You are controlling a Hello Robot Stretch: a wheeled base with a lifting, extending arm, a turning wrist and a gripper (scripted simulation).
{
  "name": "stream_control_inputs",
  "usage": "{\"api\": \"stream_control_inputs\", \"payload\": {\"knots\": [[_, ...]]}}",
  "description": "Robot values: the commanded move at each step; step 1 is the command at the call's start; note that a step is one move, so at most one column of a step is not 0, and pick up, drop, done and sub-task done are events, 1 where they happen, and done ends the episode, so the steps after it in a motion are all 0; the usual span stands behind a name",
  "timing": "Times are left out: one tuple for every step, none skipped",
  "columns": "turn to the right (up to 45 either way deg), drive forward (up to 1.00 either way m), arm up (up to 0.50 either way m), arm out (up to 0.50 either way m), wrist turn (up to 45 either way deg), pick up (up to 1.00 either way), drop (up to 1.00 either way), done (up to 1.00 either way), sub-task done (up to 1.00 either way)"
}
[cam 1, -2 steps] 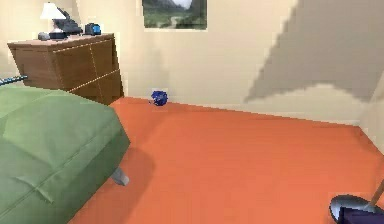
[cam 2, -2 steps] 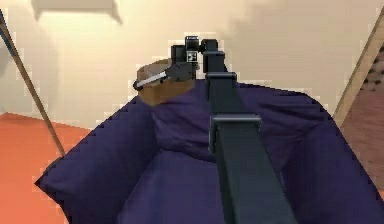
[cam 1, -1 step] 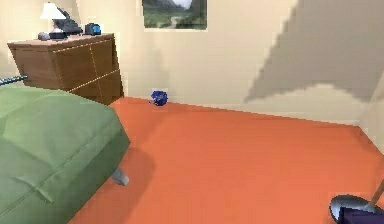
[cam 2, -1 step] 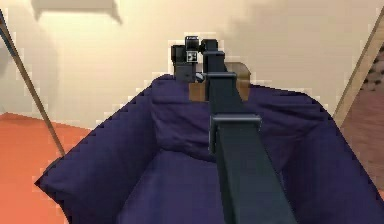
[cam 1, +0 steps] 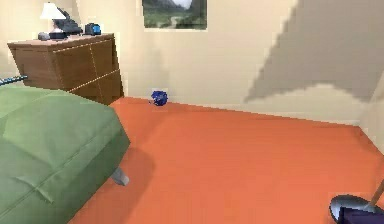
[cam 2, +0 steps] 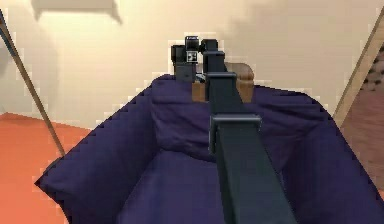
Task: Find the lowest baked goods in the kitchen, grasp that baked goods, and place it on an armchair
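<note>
Here, in the arm side view, the arm [cam 2: 240, 160] runs as a dark square bar up from the bottom edge and out over a deep blue armchair [cam 2: 120, 150]. The chair's seat, side cushions and back spread across the lower part of that view. At the arm's far end stands one small white square [cam 2: 192, 58] with black marks. Just left of it is the gripper [cam 2: 180, 50], dark against the cream wall [cam 2: 100, 60] above the chair's back.

A brown lump [cam 2: 199, 92] sits right at that end of the arm. One bit shows left of the bar, just under the white square, and another shows right of it at the top line of the chair's back. Its colour fits baked goods, but the arm hides too much of its shape to be sure. It lies at or behind the gripper and against the armchair's back, so I cannot tell whether the gripper holds it or whether the two touch. A thin dark pole [cam 2: 30, 90] slants across the left of this view.

In the forward view a green bed [cam 1: 50, 140] takes the lower left. A wooden dresser [cam 1: 75, 62] stands behind it by the wall, with a lamp [cam 1: 52, 12] on top. A small blue ball [cam 1: 158, 97] rests on the orange floor [cam 1: 230, 160] near the wall, below a framed picture [cam 1: 177, 10]. A dark blue rounded shape [cam 1: 352, 208] sits at the bottom right corner.
</note>
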Motion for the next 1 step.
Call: {"api": "stream_control_inputs", "payload": {"knots": [[0.0, 0.00, -0.34, 0.00, 0.0, 0.00, 0.00, 0.00, 0.00]]}}
